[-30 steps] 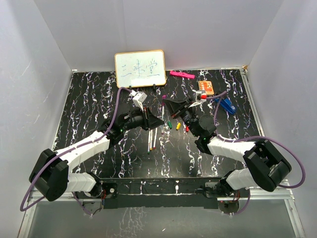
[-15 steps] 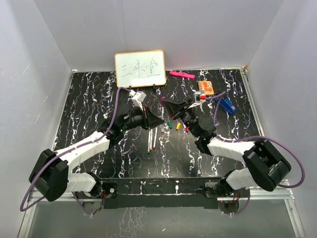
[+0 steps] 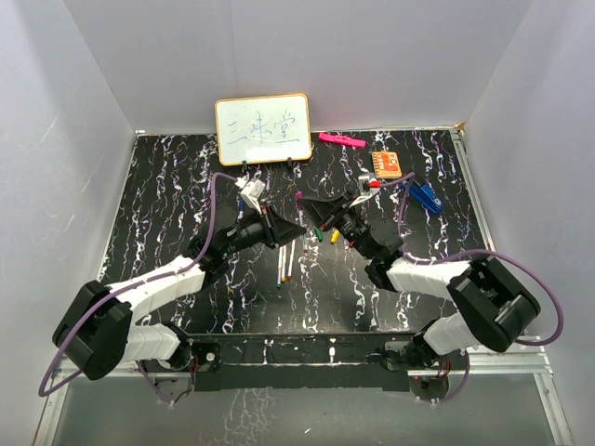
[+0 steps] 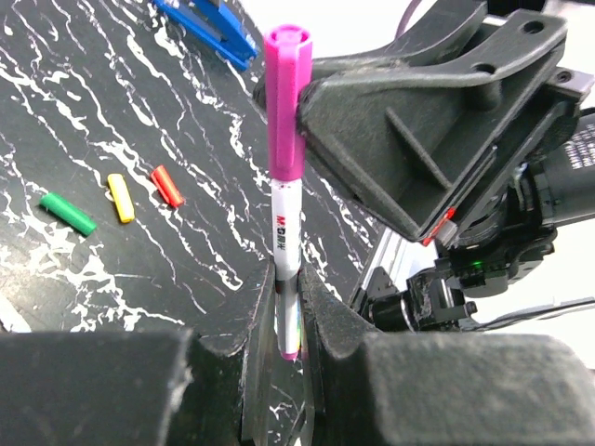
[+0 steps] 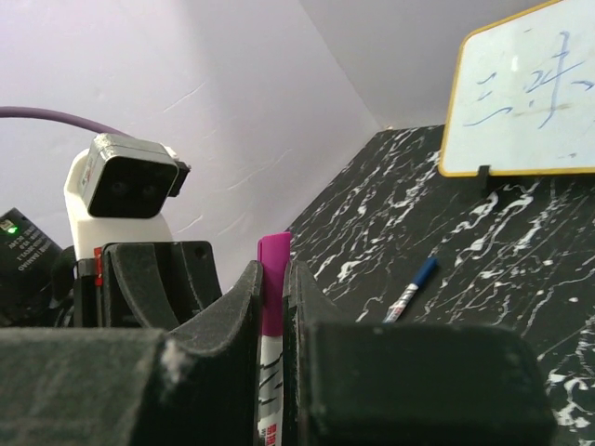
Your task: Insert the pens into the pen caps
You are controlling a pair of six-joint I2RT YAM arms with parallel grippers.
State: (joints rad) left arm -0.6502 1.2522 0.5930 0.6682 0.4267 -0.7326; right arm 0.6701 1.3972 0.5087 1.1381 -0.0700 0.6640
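Observation:
A white pen point(image 4: 286, 232) stands upright between my two grippers above the middle of the table. My left gripper point(image 4: 288, 279) point(image 3: 296, 226) is shut on its lower end. My right gripper point(image 5: 274, 279) point(image 3: 305, 210) is shut on the purple pen cap point(image 4: 284, 102) point(image 5: 274, 253), which sits on the pen's upper end. Green point(image 4: 67, 213), yellow point(image 4: 121, 197) and red point(image 4: 168, 185) pen caps lie on the table below. Three loose pens point(image 3: 286, 261) lie side by side near the left gripper. A pen with a blue cap point(image 5: 414, 286) lies further back.
A small whiteboard point(image 3: 263, 129) stands at the back. A pink bar point(image 3: 340, 140), an orange board point(image 3: 387, 163) and a blue clip-like object point(image 3: 426, 197) point(image 4: 209, 23) lie at the back right. Grey walls close in the black marbled table point(image 3: 167, 204) on three sides.
Both grippers have shifted a little to the left and nearer, keeping the pen and its purple cap between them. The caps and loose pens on the table have not moved.

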